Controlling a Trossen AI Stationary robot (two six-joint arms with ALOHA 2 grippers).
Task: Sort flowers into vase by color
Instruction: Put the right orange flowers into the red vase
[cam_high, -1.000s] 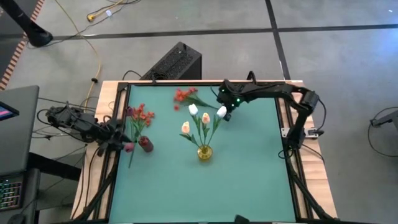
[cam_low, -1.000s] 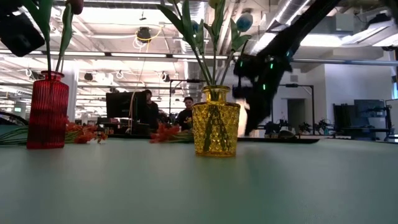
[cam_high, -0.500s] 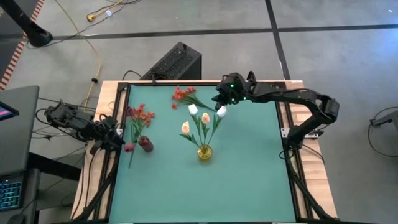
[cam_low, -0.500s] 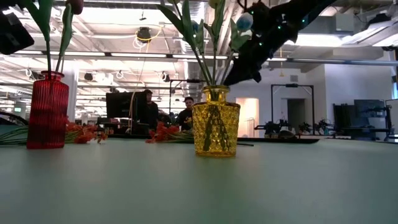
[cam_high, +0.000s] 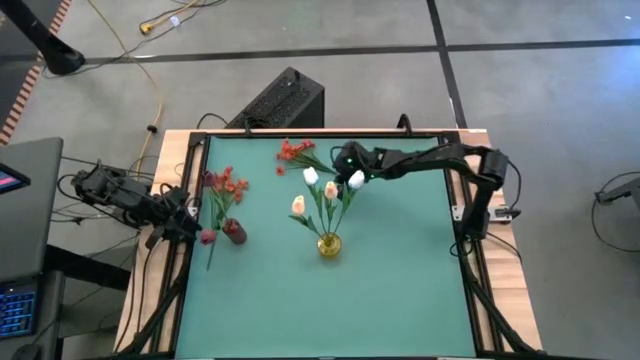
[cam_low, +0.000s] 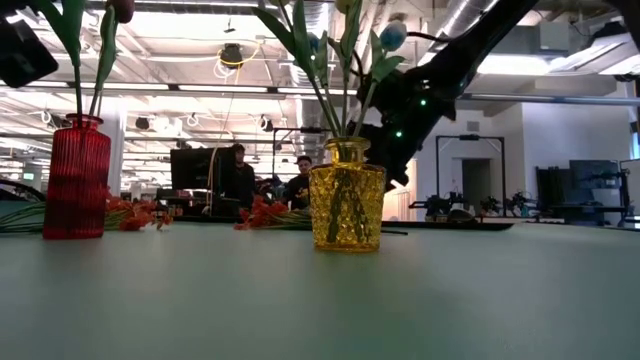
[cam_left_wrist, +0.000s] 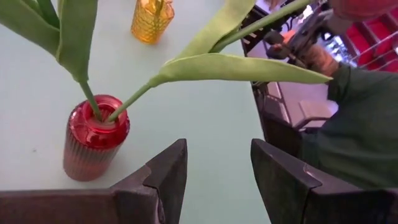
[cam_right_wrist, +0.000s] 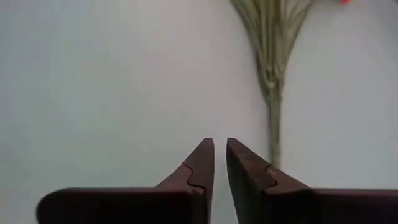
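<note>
A yellow glass vase (cam_high: 328, 243) (cam_low: 346, 207) stands mid-table and holds white and peach tulips (cam_high: 330, 188). To its left, a red ribbed vase (cam_high: 235, 232) (cam_left_wrist: 93, 138) holds maroon and pink tulips, with red-orange blossoms (cam_high: 226, 186) lying behind it. Another loose red-orange bunch (cam_high: 295, 152) (cam_low: 262, 213) lies flat near the far edge. My right gripper (cam_high: 343, 160) (cam_right_wrist: 220, 155) hovers over that bunch's green stem (cam_right_wrist: 272, 93), shut but for a slit and holding nothing. My left gripper (cam_high: 185, 212) (cam_left_wrist: 217, 168) waits open at the left edge, just short of the red vase.
A black box (cam_high: 285, 100) sits on the floor beyond the far edge. Leaves of the red vase's flowers (cam_left_wrist: 230, 65) stretch across in front of my left gripper. Dark green cloth (cam_left_wrist: 351, 124) shows beyond the table's edge. Bare green table surface (cam_high: 400, 290) spreads toward the near edge.
My right gripper has left the white tulip beside the yellow vase. It swung toward the far edge, then leftward and down, ending over the loose bunch's stem. My left gripper has drawn back a little toward the left edge. The flowers and vases have stayed put.
</note>
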